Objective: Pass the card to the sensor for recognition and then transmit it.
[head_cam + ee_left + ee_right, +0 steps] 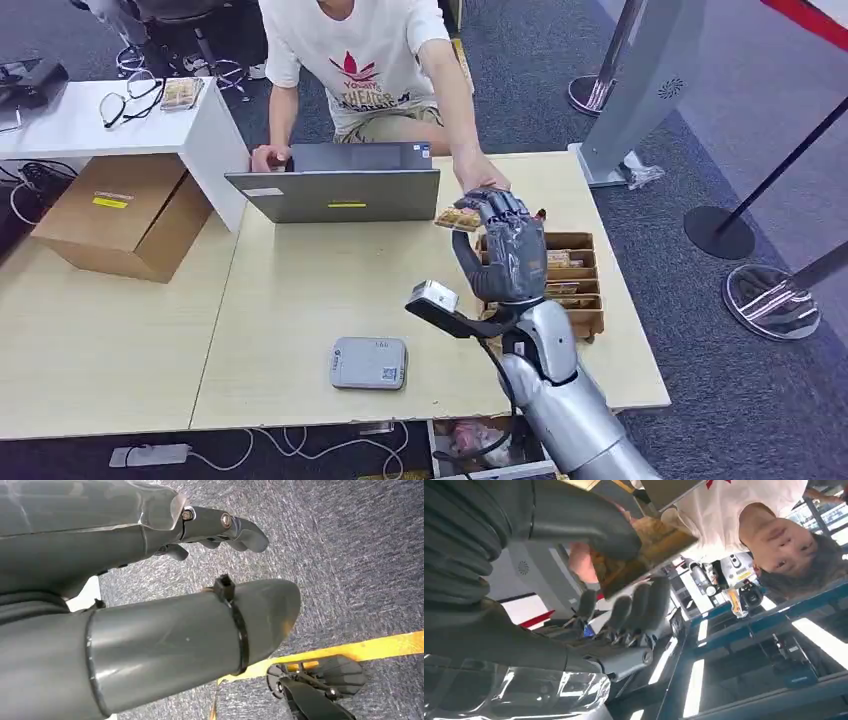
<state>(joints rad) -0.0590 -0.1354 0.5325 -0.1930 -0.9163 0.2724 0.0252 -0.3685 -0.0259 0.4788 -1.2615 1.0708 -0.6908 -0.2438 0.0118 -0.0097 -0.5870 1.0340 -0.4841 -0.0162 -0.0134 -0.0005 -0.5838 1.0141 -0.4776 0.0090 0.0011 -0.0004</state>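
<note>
My right hand [510, 250] is raised over the far right of the wooden table [290, 300] and pinches a brown patterned card [458, 218] between thumb and fingers. A person's hand [482, 176] reaches over from behind the table and touches the card's far end. The right wrist view shows the card [644, 555] pressed between my thumb [584, 527] and fingers [639, 605], with the person's fingers [580, 562] on it. The grey sensor pad [369, 362] lies flat near the table's front edge. My left hand [220, 525] hangs above the carpet, holding nothing.
A grey laptop [335, 190] stands open at the back of the table in front of the seated person. A wooden tray [588, 300] holding more cards lies under my right hand. A white side table [90, 125], a cardboard box [120, 215] and stanchion bases [770, 300] surround the table.
</note>
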